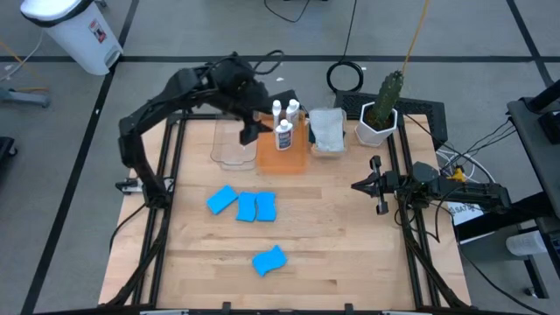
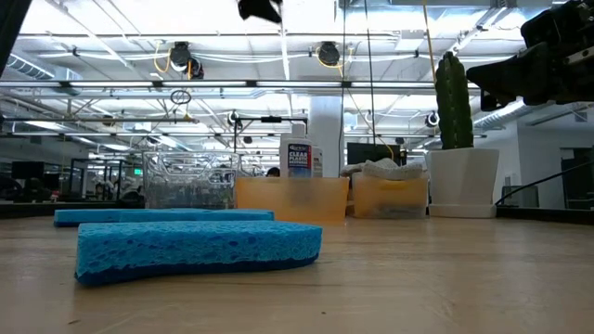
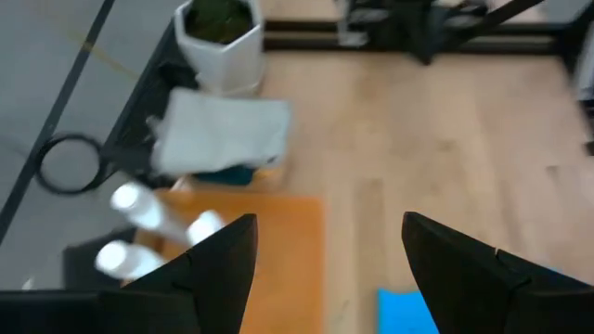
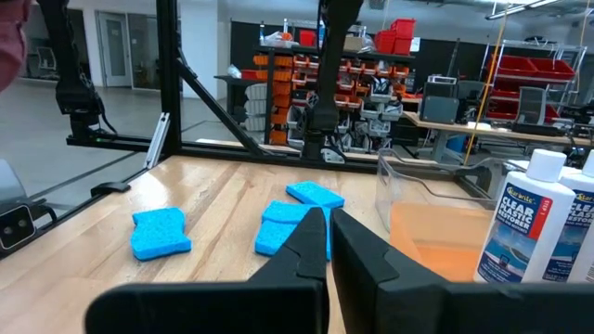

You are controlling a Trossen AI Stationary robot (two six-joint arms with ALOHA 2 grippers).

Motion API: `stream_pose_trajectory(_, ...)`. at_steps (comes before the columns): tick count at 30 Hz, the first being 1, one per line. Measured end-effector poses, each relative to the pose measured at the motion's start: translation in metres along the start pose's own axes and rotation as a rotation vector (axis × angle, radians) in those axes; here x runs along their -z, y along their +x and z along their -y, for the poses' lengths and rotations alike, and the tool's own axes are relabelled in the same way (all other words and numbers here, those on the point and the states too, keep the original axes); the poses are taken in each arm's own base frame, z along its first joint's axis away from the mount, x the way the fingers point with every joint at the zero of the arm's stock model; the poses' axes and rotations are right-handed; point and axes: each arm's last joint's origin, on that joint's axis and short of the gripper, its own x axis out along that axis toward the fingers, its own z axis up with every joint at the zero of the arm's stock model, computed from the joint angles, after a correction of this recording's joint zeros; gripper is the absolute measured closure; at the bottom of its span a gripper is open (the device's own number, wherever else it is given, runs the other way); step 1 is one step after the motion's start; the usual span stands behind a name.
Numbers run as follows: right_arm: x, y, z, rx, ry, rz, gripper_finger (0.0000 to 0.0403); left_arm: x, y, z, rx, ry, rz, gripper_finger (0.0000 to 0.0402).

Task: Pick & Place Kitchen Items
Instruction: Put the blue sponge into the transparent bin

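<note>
Several bright blue sponges lie flat on the table: three near the middle point(image 1: 247, 206) and one nearer the front point(image 1: 269, 260). Three white labelled bottles point(image 1: 284, 122) stand upright in the orange bin point(image 1: 293, 157). A pale folded cloth point(image 1: 326, 128) lies on top in a second bin. My left gripper point(image 1: 254, 127) hangs open and empty, high over the clear bin and the orange bin; its wrist view point(image 3: 329, 223) shows the bottles point(image 3: 139, 209) below. My right gripper point(image 1: 372, 184) is shut and empty at the table's right side, pointing toward the sponges point(image 4: 283, 227).
A clear bin point(image 1: 229, 144) stands left of the orange bin. A white pot with a cactus point(image 1: 379, 112) stands at the far right. Black frame rails run along the table's left point(image 1: 162, 175) and right point(image 1: 407, 201) sides. Bare wood lies between the sponges and my right gripper.
</note>
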Motion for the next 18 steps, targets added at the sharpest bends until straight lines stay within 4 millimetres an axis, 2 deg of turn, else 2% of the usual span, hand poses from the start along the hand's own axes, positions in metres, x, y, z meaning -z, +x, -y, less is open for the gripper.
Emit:
stream_pose_trajectory(5,0.000,0.000,0.000,0.000,0.000,0.000,0.0403,-0.004,-0.015,0.021,0.041,0.040,0.041,0.0131)
stream_pose_trajectory(10,0.000,0.000,0.000,0.000,0.000,0.000,0.0403,-0.006,-0.014,0.039,0.085,0.064,0.039,0.0130)
stream_pose_trajectory(13,0.000,0.000,0.000,0.000,0.000,0.000,0.0403,-0.005,-0.002,0.049,0.111,0.067,0.030,0.0130)
stream_pose_trajectory(18,0.000,0.000,0.000,0.000,0.000,0.000,0.0403,0.007,0.033,0.063,0.150,0.053,0.019,0.0131)
